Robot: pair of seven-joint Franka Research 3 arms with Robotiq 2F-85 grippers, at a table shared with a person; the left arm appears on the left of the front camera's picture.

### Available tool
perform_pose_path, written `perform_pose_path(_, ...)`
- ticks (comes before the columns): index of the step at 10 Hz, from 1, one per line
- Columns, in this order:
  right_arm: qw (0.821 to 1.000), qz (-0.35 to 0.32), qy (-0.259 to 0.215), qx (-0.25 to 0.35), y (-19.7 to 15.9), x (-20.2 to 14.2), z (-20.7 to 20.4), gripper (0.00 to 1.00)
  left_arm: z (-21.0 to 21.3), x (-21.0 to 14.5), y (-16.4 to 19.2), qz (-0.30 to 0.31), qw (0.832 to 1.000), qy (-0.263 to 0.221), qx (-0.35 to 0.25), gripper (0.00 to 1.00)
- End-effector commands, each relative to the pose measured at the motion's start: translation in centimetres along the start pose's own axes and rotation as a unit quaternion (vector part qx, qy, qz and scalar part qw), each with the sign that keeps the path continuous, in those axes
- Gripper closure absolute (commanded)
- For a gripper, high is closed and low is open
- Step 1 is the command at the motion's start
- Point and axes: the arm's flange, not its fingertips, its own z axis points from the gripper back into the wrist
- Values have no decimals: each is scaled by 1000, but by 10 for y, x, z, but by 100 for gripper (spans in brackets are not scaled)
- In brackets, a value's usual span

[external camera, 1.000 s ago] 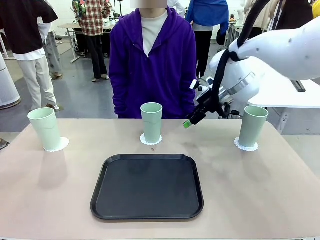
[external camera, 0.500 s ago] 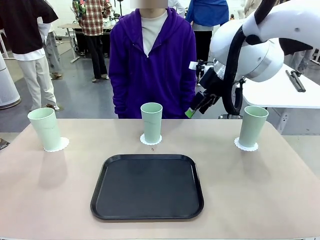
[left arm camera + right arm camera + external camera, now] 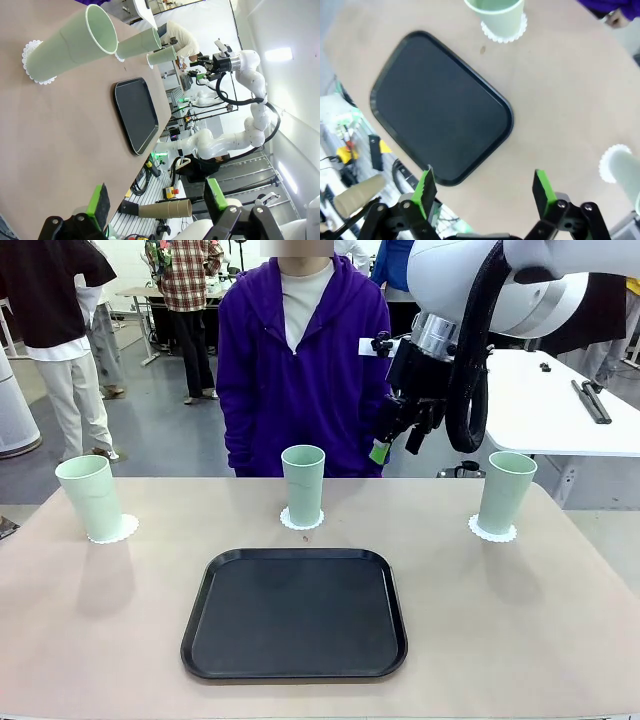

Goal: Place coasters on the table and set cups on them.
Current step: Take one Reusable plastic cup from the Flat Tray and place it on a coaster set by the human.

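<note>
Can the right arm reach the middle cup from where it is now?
Probably yes. The right tool hangs open above the table, just right of the middle cup, with nothing between them; the person stands behind the cup, hands away.

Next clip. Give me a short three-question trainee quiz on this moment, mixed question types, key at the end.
1. True or false: every cup stands on a coaster.
2. Multiple choice: what lies on the tray? A) a cup B) a coaster C) nothing
3. Fill in: the right hand hangs above the table, open and holding ____.

Key:
1. True. All three cups stand upright, each on its own coaster, in a row along the far edge.
2. C. The tray is bare.
3. Nothing. The right wrist view shows its fingers spread with only tray and table between them.
</note>
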Motion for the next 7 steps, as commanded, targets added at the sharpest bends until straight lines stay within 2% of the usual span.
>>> perform_pose_path(1, 1000, 2, -13, -2, -6, -3, -8, 0, 1, 0, -3, 2, 1000, 0, 6, 0)
perform_pose_path(7, 1000, 2, -13, -2, -6, -3, -8, 0, 1, 0, -3, 2, 1000, 0, 6, 0)
